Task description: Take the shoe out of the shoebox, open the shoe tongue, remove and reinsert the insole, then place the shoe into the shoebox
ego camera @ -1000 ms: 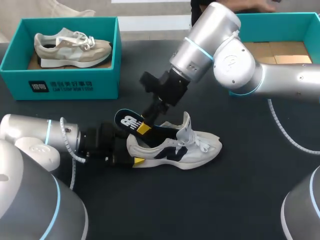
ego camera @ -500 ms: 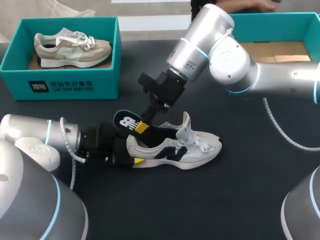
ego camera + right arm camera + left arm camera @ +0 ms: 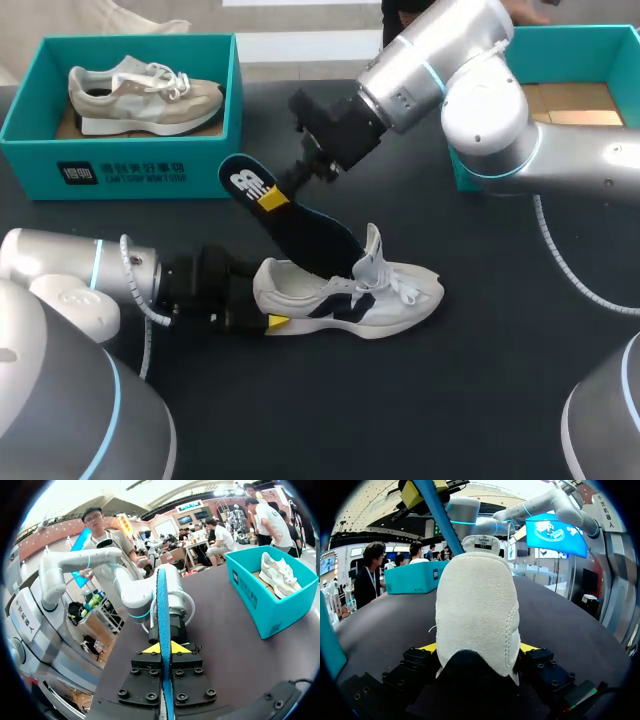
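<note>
A white shoe [image 3: 345,295] with a navy logo lies on its sole on the dark table, toe to the right. My left gripper [image 3: 262,308] is shut on its heel; in the left wrist view its yellow tips sit on either side of the heel [image 3: 475,615]. A dark blue insole [image 3: 295,228] slants up and to the left out of the shoe's opening, its lower end behind the raised tongue [image 3: 372,255]. My right gripper [image 3: 272,198] is shut on the insole's upper part, above the shoe. The right wrist view shows the insole [image 3: 161,600] edge-on between the tips of the right gripper [image 3: 163,647].
A teal shoebox [image 3: 120,165] at the back left holds a beige shoe [image 3: 140,95]. A second teal box [image 3: 470,180] with a cardboard bottom stands at the back right, behind my right arm. The table in front of the shoe is bare.
My right gripper rose and drew back from the shoe, pulling the insole up so that most of it is out. The left gripper and the shoe stayed put.
</note>
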Tool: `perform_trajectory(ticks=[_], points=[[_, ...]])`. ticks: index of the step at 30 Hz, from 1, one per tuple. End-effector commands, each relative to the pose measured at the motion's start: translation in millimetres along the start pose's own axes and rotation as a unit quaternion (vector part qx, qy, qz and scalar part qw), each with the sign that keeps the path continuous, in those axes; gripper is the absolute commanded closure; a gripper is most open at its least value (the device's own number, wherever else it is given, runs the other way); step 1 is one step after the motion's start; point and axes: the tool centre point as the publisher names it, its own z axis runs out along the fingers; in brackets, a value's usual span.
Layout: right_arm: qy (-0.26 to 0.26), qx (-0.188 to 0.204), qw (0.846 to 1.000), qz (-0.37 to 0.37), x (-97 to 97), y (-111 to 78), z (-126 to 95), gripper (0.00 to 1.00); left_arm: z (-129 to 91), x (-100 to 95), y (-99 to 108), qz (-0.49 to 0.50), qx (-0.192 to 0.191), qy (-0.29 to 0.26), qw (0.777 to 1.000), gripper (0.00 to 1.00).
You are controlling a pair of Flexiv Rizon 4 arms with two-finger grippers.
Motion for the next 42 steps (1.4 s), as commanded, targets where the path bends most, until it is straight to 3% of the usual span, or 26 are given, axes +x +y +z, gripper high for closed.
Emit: perform_trajectory(ticks=[1, 3, 18, 19, 21, 28, 37, 42], points=[[-0.054, -0.053, 0.997, -0.022, 11.4, 22.3, -13, 1.0, 1, 0.6, 0, 0.0, 0.0, -0.001, 1.0, 1.0], [-0.065, -0.056, 0.996, -0.029, 10.9, 38.8, -19, 1.0, 1, 0.6, 0, 0.0, 0.0, -0.001, 1.0, 1.0], [-0.065, -0.056, 0.996, -0.029, 10.9, 38.8, -19, 1.0, 1, 0.6, 0, 0.0, 0.0, -0.001, 1.0, 1.0], [-0.08, -0.098, 0.992, -0.026, 11.9, 46.1, -28, 1.0, 1, 0.6, 0, 0.0, 0.0, -0.001, 1.0, 1.0], [-0.083, -0.103, 0.991, -0.015, 15.7, 56.3, -41, 1.0, 1, 0.6, 0, 0.0, 0.0, -0.001, 1.0, 1.0], [-0.111, -0.193, 0.975, -0.014, 42.5, 66.7, -77, 1.0, 1, 0.6, 0, 0.0, 0.0, -0.001, 1.0, 1.0], [-0.048, -0.279, 0.956, 0.073, 81.5, 98.9, -98, 1.0, 1, 0.6, 0, 0.0, 0.0, -0.001, 1.0, 1.0], [-0.025, -0.294, 0.948, 0.121, 91.9, 100.0, -98, 1.0, 1, 0.6, 0, 0.0, 0.0, -0.001, 1.0, 1.0]])
